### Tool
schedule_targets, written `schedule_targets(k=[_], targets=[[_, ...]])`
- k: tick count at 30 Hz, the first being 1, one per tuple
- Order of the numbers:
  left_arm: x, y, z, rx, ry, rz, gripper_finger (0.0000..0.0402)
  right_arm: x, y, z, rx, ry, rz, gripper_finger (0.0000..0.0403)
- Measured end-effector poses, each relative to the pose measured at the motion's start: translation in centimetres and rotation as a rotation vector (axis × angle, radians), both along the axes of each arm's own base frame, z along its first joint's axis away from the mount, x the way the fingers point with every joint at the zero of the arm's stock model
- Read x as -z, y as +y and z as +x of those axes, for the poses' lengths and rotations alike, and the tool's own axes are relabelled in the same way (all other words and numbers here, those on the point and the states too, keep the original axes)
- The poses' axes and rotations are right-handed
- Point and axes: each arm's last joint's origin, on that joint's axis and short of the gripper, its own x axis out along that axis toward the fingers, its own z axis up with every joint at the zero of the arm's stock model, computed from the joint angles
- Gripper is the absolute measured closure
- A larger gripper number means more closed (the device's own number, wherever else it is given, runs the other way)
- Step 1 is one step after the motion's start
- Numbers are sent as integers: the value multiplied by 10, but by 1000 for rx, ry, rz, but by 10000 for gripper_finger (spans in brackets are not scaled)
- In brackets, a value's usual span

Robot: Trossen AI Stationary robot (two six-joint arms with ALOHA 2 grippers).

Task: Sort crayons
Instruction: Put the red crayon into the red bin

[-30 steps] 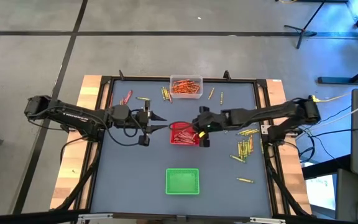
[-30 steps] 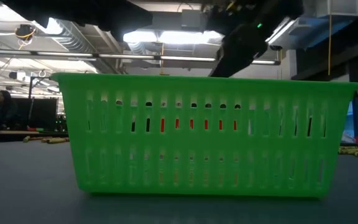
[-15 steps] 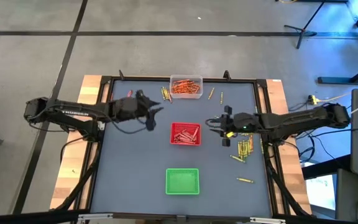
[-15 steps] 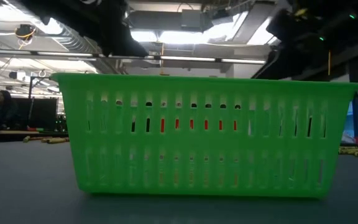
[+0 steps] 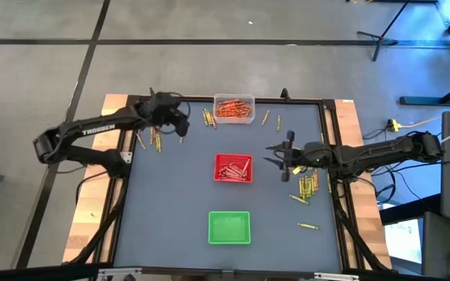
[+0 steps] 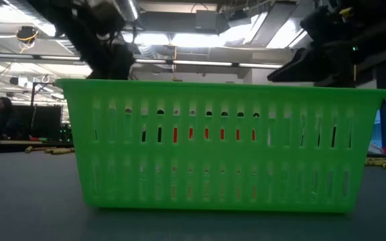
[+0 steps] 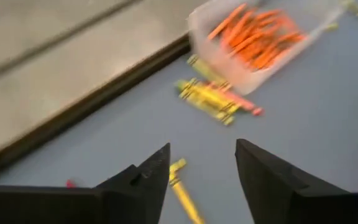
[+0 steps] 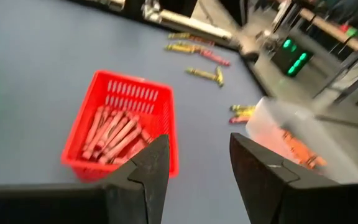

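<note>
Risk: left gripper (image 7: 197, 168), jaws open and empty, hangs over loose yellow crayons (image 7: 209, 99) beside the clear tray (image 5: 233, 109); clustered sticks invite a double pick. Right gripper (image 8: 197, 162) is open and empty too, near the red tray (image 8: 123, 127).

Three trays line up down the middle of the worktop (image 5: 170, 226): the far tray (image 5: 233, 108) at the back edge, the middle tray (image 5: 233, 168) at centre, the near tray (image 5: 229, 227) in front. Crayons (image 5: 308, 185) lie scattered right of the middle tray, more left of the far tray. The left hand (image 5: 180, 125) hovers far-left, and the right hand (image 5: 281, 156) sits just right of the middle tray.
</note>
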Motion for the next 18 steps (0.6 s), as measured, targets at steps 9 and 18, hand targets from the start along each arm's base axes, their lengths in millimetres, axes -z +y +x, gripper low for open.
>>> schedule_targets(k=[9, 18], targets=[[31, 39, -25, -209, 142, -180, 214, -16, -1, 3, 26, -149, -103, 237], [46, 74, -30, -302, 363, -351, 217, -28, -1, 4, 25, -251, -160, 237]])
